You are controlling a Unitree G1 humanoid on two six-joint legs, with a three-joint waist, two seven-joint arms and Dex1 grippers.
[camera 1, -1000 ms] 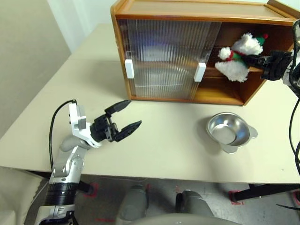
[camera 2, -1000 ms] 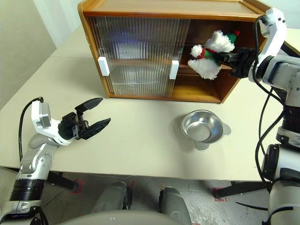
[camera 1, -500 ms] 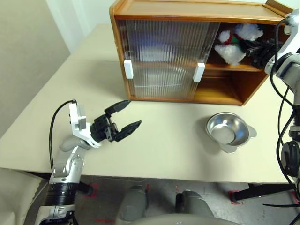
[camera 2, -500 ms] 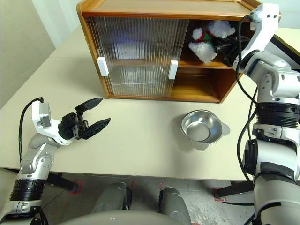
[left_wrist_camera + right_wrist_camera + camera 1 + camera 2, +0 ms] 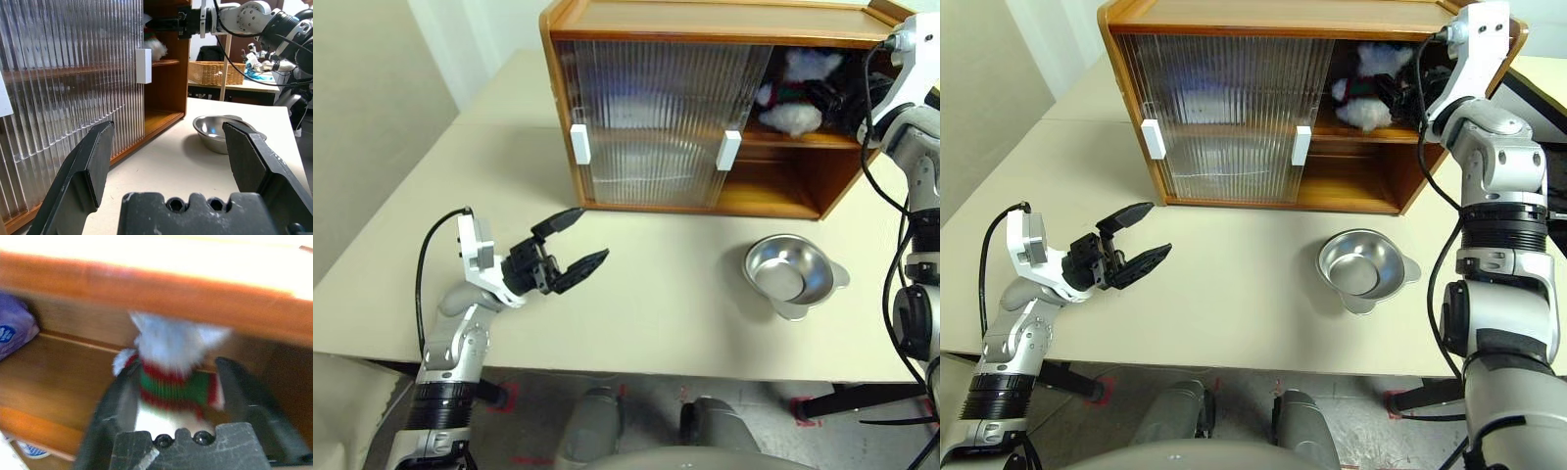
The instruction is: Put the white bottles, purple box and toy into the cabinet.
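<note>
Toy on cabinet upper shelf; right gripper fingers spread wide around it. Left gripper wide open, empty, in front of cabinet.

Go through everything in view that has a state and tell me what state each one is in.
cabinet: right side open, sliding doors over the left.
toy: on the upper shelf inside, between the spread right fingers.
purple box: inside, on the shelf.
metal bowl: upright on the table, empty.
left gripper: open, holding nothing.
right gripper: open around the toy.
</note>
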